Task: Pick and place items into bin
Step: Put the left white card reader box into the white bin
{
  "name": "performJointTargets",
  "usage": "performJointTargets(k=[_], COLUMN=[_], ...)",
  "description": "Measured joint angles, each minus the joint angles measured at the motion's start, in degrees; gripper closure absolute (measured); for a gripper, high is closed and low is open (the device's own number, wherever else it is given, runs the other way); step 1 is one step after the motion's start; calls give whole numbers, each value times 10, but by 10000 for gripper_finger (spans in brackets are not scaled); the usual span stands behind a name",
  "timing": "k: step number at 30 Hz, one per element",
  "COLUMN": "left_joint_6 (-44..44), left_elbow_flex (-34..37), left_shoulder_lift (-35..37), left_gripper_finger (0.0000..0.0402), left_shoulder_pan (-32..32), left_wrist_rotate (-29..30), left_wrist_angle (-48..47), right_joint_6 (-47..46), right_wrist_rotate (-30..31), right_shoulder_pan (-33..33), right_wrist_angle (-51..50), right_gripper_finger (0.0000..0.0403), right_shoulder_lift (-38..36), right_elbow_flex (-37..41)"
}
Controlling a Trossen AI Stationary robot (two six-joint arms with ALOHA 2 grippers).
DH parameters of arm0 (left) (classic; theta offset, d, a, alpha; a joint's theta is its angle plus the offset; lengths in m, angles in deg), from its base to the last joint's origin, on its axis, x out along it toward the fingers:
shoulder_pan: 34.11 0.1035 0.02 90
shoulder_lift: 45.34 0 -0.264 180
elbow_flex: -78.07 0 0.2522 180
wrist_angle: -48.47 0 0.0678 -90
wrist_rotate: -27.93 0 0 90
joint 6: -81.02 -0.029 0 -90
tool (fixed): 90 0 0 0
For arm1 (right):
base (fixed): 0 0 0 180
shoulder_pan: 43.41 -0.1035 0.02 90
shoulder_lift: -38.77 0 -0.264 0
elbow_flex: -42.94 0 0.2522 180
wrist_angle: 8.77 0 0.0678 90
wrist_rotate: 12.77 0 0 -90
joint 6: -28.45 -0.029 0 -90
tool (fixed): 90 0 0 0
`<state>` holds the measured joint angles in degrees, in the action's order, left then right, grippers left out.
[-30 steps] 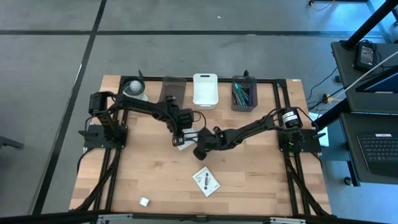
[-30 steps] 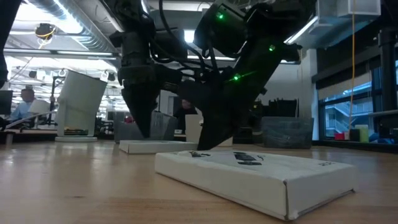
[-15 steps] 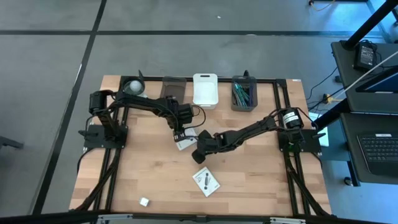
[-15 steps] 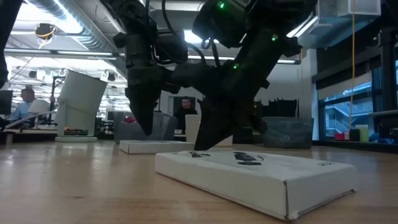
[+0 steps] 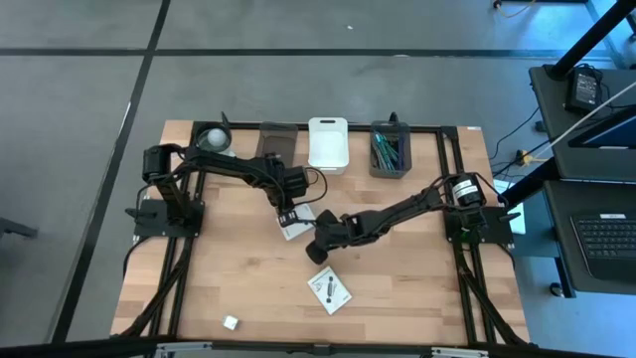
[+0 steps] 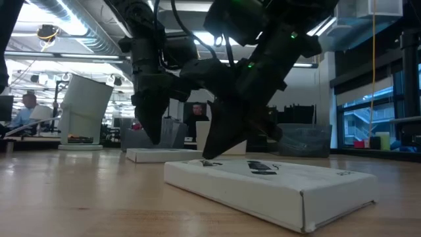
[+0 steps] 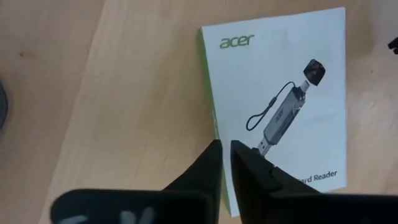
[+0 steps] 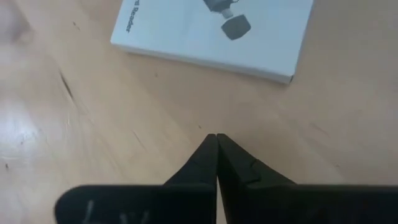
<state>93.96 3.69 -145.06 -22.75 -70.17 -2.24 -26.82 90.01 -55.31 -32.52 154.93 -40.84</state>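
Observation:
Two white square packets lie flat on the wooden table: one at mid-table (image 5: 301, 227), one nearer the front edge (image 5: 329, 289) (image 6: 270, 184). My left gripper (image 5: 289, 219) (image 7: 225, 144) points steeply down at the mid-table packet (image 7: 280, 81), fingers almost together over its long edge. My right gripper (image 5: 314, 255) (image 8: 216, 137) is shut over bare wood between the two packets; a packet's edge (image 8: 205, 59) shows ahead of it. A tiny white cube (image 5: 231, 322) rests near the front edge. My left gripper comes from above at the packet's long green-trimmed edge (image 7: 213, 127), near the corner away from the logo. One fingertip (image 7: 211, 155) stands over the wood beside the edge, the other (image 7: 244, 155) over the packet's face. I cannot tell whether they touch it.
Along the far edge stand a white cup-like cylinder (image 5: 212, 140), a dark bin (image 5: 275, 142), a white bin (image 5: 328, 145) and a grey bin holding ties (image 5: 390, 150). Free wood lies at the front left and right. People sit in the room behind (image 6: 26, 108).
My right gripper's wrist has rolled a little while it stays low over the wood beside the packets. My left gripper has kept its place over the mid-table packet.

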Motion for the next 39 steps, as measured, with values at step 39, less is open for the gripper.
performJointTargets(k=[39], left_joint_6=[30], left_elbow_flex=[-1], left_shoulder_lift=[-23], left_gripper_finger=[400], left_shoulder_pan=[-12], left_wrist_rotate=[38], left_wrist_angle=[40], right_joint_6=[-17], right_wrist_rotate=[-21], right_shoulder_pan=[0], right_wrist_angle=[35], right_gripper_finger=[389], right_shoulder_lift=[-1], right_elbow_flex=[-1])
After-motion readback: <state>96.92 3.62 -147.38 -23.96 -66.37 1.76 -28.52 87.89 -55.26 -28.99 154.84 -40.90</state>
